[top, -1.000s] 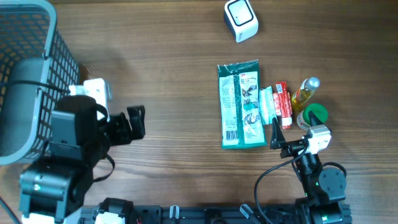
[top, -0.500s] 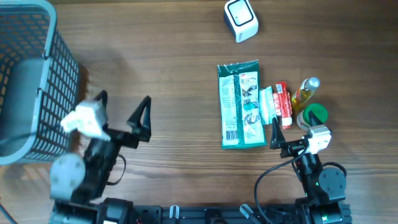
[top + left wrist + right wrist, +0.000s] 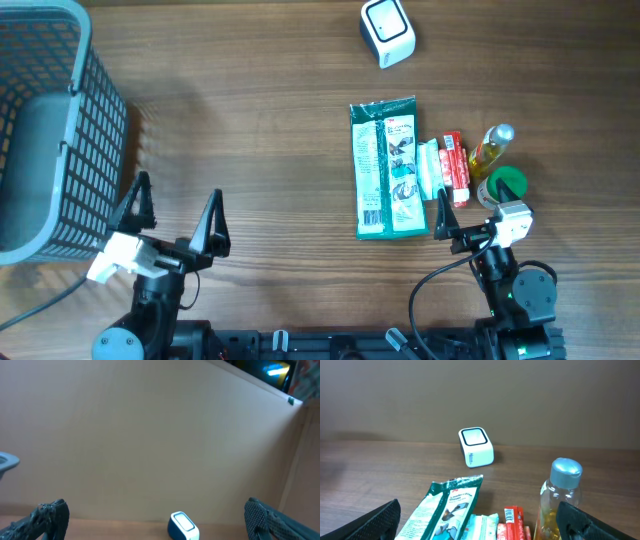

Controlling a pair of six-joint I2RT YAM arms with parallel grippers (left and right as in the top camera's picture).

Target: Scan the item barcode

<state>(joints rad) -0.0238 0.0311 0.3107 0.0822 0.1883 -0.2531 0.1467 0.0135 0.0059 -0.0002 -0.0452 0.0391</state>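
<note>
At near edge, left side: left fingers (image 3: 213, 218) splayed wide and released, nothing between them, over bare tabletop (image 3: 270, 130). Their tips point away from the base.

Near edge, right side: right fingers (image 3: 441, 214) also released and empty. The visible tip sits just beside the near ends of the item row; contact cannot be judged.

Item row, just beyond the right fingers, left to right:
- green packet (image 3: 386, 168), flat, long axis running near to far
- white pack (image 3: 428, 170), against the packet's right edge
- red pack (image 3: 456, 165), beside the white pack
- bottle (image 3: 490, 148), upright in the right wrist view, yellow liquid, silver cap
- green lid (image 3: 507, 183), just nearer than the bottle

Far left: grey basket (image 3: 60, 120), well apart from the items.

Far side: white scanner (image 3: 387, 32) with pale, dark-rimmed window, beyond the packet and well apart from it. The left wrist view shows it low between the finger tips.
</note>
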